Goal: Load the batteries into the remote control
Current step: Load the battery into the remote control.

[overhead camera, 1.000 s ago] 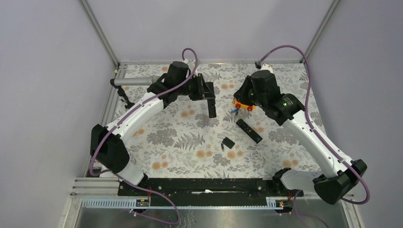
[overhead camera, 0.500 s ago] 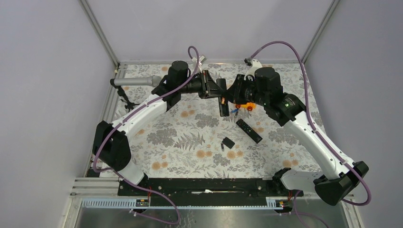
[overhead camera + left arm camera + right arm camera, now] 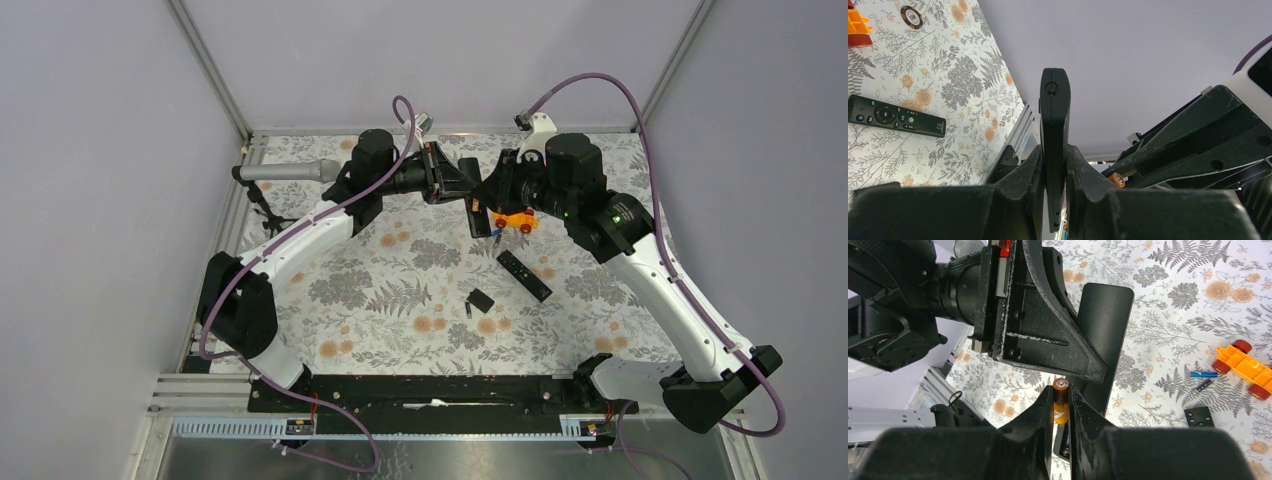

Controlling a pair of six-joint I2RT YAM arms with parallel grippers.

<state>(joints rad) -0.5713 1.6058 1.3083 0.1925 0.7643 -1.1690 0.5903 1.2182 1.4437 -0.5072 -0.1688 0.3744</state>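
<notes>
Up at 12 o'clock over the table [image 3: 330,300], the left gripper [image 3: 1054,155] clamps the remote control [image 3: 1054,112] aloft while the right gripper [image 3: 1061,396] pinches 1 orange battery [image 3: 1060,410] just beside it, best squared lengthwise with the bay before pressing in.

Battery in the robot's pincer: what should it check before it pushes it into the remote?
1. The remote control is clamped in the left pincer: ok.
2. The battery is gripped in the right pincer: ok.
3. The cover is off, on the table: ok.
4. The battery lines up to go in: cannot tell.
5. The battery faces the right way: cannot tell.
6. The spare batteries lie on the table: ok.
</notes>
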